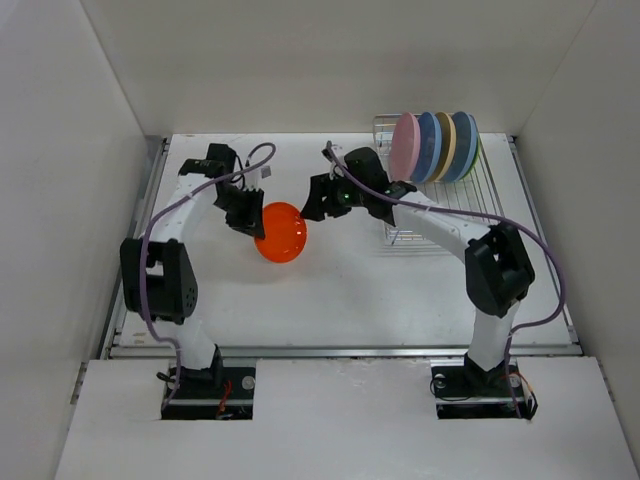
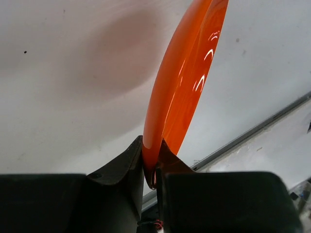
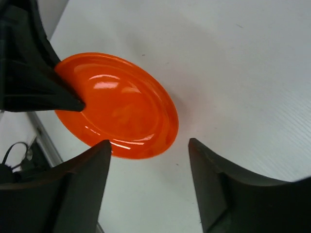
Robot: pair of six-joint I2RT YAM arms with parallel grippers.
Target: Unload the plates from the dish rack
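Pinching the orange plate (image 1: 281, 232) by its rim, the left gripper (image 2: 153, 165) bears it alone over the table (image 1: 350, 290), so the right gripper (image 3: 148, 145) gapes empty alongside; other plates (image 1: 435, 147) stand upright in the dish rack (image 1: 470, 205).

Plates (image 1: 432, 147) stand in the dish rack (image 1: 450, 212), right of a lone plate (image 1: 282, 232).

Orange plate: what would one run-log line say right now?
left end effector: shut on orange plate rim | right end effector: open beside plate | dish rack: other plates upright inside
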